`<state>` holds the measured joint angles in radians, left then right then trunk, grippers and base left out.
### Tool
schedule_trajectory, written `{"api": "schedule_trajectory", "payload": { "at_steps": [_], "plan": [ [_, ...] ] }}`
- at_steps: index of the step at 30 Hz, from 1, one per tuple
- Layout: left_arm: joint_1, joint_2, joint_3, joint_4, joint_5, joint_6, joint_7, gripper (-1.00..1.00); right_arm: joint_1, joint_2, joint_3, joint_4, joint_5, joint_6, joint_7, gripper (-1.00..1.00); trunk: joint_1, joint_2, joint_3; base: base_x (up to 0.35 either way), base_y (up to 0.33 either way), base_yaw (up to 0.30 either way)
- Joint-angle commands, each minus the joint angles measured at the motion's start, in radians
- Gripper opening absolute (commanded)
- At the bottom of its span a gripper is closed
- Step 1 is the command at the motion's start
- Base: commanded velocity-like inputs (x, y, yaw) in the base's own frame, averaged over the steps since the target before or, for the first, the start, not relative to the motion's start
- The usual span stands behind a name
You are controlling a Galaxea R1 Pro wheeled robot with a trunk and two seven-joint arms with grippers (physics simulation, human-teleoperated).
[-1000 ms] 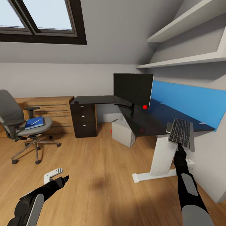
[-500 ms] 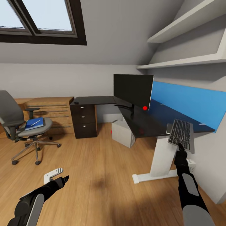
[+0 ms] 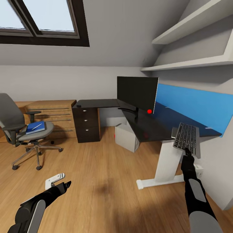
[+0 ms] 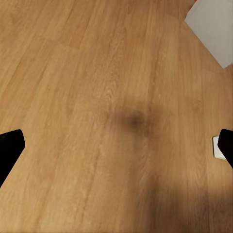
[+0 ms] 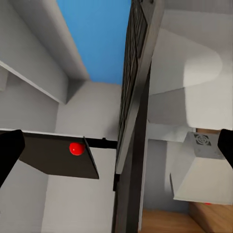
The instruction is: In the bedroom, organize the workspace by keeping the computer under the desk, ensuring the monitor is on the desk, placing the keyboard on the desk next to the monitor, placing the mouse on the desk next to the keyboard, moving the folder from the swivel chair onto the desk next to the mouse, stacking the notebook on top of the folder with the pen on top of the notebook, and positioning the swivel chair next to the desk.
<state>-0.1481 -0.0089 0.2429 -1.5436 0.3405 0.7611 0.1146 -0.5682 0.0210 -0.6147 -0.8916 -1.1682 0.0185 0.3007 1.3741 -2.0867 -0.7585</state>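
Observation:
The keyboard (image 3: 186, 137) hangs tilted over the near end of the black desk (image 3: 152, 124). My right gripper (image 3: 187, 151) sits at its near edge. In the right wrist view the keyboard (image 5: 133, 73) stands edge-on between the wide-open fingers of my right gripper (image 5: 116, 148). The monitor (image 3: 137, 94) stands on the desk, and the computer (image 3: 127, 136) sits beneath it. A small dark mouse (image 3: 78, 105) lies on the desk's far left corner. On the swivel chair (image 3: 9, 116) lie the blue folder (image 3: 35, 127) and the pen (image 3: 36, 125). My left gripper (image 3: 67, 185) hangs open over the floor.
A small white-grey flat thing (image 3: 54, 180) lies on the wooden floor by my left gripper; I cannot tell whether it is the notebook. A light wooden drawer chest (image 3: 55, 113) stands behind the chair. White wall shelves (image 3: 194, 61) hang above the desk.
My right arm has sunk slightly toward me. The keyboard has barely shifted. The left arm has not moved.

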Motion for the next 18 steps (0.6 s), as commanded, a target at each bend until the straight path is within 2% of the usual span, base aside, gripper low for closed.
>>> {"api": "schedule_trajectory", "payload": {
  "at_steps": [1, 11, 18],
  "plan": [
    [-0.001, -0.001, 0.001, -0.001, 0.011, 0.005, 0.008, 1.00, -0.001, 0.000, -0.002, 0.000, -0.010, -0.002, 0.005, 1.00, 0.000, 0.000, -0.001, 0.000, 0.000, 0.000],
    [-0.001, -0.001, 0.001, -0.001, 0.012, 0.006, 0.007, 1.00, -0.001, -0.012, -0.003, 0.002, -0.011, -0.034, 0.000, 1.00, 0.000, 0.000, -0.001, 0.000, 0.000, 0.000],
    [-0.001, -0.001, 0.001, -0.001, 0.012, 0.006, 0.007, 1.00, -0.001, -0.013, -0.003, 0.011, -0.011, -0.036, -0.037, 1.00, 0.000, 0.000, -0.001, 0.000, 0.000, 0.000]
  ]
}}
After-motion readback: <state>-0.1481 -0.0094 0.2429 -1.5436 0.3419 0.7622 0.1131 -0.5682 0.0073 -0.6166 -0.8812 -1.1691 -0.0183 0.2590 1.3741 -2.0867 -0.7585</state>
